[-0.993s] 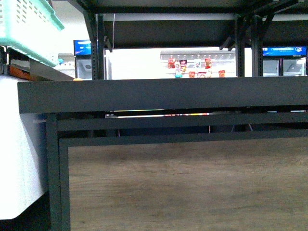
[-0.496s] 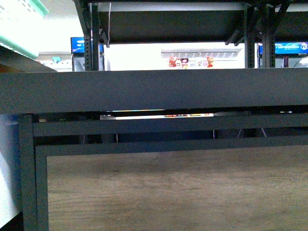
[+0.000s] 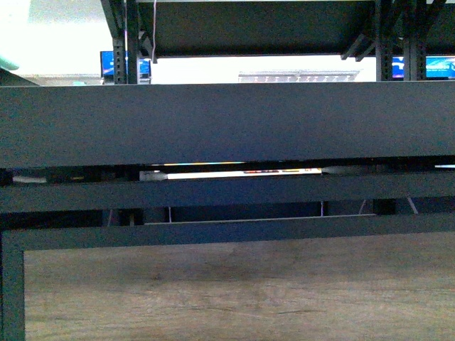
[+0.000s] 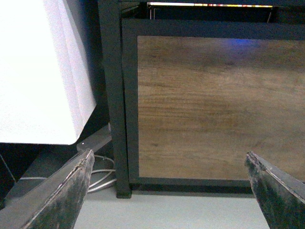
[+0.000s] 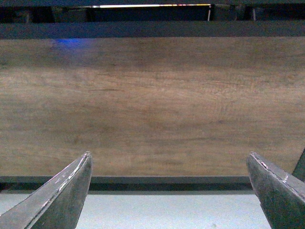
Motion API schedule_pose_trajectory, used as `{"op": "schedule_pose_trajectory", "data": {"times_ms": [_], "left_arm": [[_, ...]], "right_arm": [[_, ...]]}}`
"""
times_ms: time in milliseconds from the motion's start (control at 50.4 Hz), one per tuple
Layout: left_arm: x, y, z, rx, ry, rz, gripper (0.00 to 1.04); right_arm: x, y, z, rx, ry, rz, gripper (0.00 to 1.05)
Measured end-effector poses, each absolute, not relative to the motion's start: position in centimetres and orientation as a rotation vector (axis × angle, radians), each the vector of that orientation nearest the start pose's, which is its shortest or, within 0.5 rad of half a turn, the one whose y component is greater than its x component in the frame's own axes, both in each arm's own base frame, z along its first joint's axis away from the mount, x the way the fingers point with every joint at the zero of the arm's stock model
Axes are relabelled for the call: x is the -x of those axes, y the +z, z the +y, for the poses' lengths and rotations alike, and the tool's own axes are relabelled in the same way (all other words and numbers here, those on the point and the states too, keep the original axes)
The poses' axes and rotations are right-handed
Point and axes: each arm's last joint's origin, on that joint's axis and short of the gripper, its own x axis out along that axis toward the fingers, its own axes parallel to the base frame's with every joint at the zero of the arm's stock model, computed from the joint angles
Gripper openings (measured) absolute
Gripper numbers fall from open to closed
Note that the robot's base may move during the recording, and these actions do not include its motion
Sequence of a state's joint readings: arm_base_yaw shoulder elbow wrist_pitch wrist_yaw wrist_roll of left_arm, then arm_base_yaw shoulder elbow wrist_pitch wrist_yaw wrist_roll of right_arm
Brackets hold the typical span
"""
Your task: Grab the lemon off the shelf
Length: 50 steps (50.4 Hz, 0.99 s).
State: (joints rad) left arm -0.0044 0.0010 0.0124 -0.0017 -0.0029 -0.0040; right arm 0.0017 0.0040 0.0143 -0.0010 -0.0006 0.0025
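The lemon is out of view in every frame. The black metal-framed shelf point(image 3: 227, 124) fills the front view, its tray edge running across at eye level with the wood-grain lower panel point(image 3: 234, 291) beneath. Neither arm shows in the front view. In the left wrist view my left gripper point(image 4: 169, 191) is open and empty, low near the floor, facing the shelf's wood panel point(image 4: 214, 105) and its black corner leg point(image 4: 116, 119). My right gripper point(image 5: 169, 191) is open and empty too, facing the wood panel point(image 5: 152, 105) just above the floor.
A white cabinet point(image 4: 38, 71) stands beside the shelf's corner leg, with white cables point(image 4: 102, 176) on the floor at its foot. An upper shelf tier point(image 3: 256, 28) overhangs the tray. Blue-lit displays point(image 3: 121, 64) show far behind.
The front view has shifted: the tray edge now looms larger and higher, the green basket and white cabinet have slid out on the left, and the corner leg has moved to the far left.
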Motion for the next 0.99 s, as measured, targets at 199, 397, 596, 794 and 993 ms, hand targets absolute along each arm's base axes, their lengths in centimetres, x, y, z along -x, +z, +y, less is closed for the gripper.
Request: {"op": "schedule_pose_trajectory", "data": {"times_ms": [199,397,596,794,993], "left_arm": [[-9.71,16.74,-0.03,0.004,-0.002,-0.008,0.97],[-9.71,16.73,-0.04,0.004,-0.003,-0.008,0.97],[-9.71,16.73,-0.04,0.004,-0.004,-0.008,0.97],[-9.71,16.74,-0.04,0.004,-0.003,-0.008,0.97],[-9.71,16.73,-0.04,0.004,-0.004,-0.008,0.97]], "right_arm": [[-9.71,16.79,0.01,-0.003,0.000,-0.009,0.97],[-9.71,16.79,0.02,-0.002,0.001,-0.009,0.97],[-9.71,16.79,0.02,-0.002,0.002,-0.009,0.97],[-9.71,16.80,0.02,-0.002,0.002,-0.009,0.97],[-9.71,16.79,0.01,-0.002,0.000,-0.009,0.97]]}}
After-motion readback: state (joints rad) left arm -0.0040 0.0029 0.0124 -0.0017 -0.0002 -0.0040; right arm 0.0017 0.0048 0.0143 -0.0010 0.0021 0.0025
